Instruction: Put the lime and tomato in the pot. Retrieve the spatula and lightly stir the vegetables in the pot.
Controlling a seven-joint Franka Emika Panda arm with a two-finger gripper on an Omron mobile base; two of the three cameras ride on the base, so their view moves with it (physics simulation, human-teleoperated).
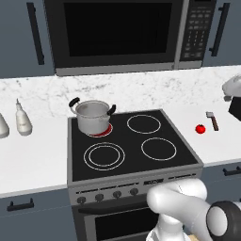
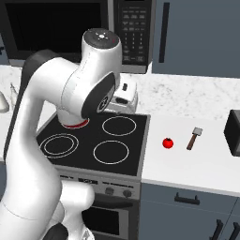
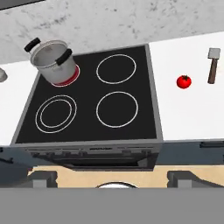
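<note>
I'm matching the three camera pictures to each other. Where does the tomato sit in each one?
Left base view: tomato at right, on the counter.
Right base view: tomato right of centre.
Hand view: tomato at upper right.
Shared landmark: the spatula lies just right of it, and the stove is to its left.

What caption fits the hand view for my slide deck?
Steel pot on the stove's glowing back-left burner; tomato and spatula wait on the right counter.
</note>
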